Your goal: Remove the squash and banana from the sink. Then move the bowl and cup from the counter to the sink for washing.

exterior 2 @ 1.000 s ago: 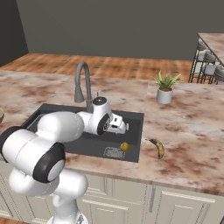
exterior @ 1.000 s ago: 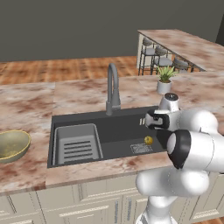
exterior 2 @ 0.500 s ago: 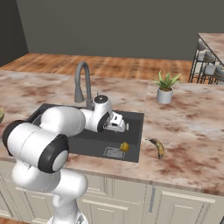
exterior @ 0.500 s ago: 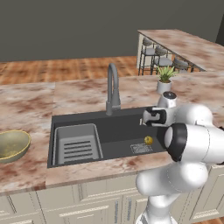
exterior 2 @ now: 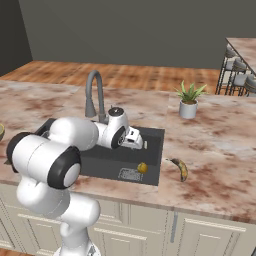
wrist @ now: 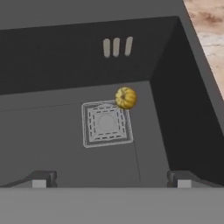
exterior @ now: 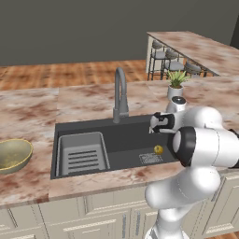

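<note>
hand view: the squash [wrist: 125, 97] sits on the sink [wrist: 52, 127] floor by the drain, ahead of our wide-open, empty claw [wrist: 111, 178]. the banana [exterior 2: 180, 168] already lies on the worktop [exterior 2: 220, 165]. next we descend onto the squash. since earlier, the arm swung nearer.

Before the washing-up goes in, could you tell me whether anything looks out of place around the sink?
Yes: a squash sits on the sink floor beside the drain grate, and a banana lies loose on the counter.
</note>
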Controlling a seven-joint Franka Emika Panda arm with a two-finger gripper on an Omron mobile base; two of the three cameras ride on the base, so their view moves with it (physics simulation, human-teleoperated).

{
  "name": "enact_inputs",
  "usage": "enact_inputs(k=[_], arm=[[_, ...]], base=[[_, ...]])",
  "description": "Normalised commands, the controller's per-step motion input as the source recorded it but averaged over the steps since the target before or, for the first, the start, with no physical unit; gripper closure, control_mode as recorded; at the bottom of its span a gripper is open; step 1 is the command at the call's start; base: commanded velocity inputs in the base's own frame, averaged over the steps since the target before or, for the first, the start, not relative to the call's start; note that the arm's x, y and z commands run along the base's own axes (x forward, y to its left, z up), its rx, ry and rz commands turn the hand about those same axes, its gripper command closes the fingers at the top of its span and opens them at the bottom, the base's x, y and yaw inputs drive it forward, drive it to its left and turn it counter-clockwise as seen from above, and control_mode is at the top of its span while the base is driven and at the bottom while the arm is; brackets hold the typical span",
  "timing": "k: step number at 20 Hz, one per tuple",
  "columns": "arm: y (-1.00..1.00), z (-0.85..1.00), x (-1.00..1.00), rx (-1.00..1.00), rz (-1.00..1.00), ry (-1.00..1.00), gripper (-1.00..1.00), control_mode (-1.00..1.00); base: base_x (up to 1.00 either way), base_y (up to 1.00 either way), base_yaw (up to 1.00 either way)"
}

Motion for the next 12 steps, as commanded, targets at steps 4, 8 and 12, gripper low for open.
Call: enact_inputs(k=[4, 8, 12], arm=[[0.01, -0.06, 0.01, 0.0, 0.0, 0.0, -1.0, -1.0], [0.0, -0.13, 0.01, 0.02, 0.0, 0.0, -1.0, -1.0], [0.0, -0.19, 0.02, 0.02, 0.0, 0.0, -1.0, -1.0]], base=[[0.0, 0.0, 0.0], [0.0, 0.0, 0.0], [0.0, 0.0, 0.0]])
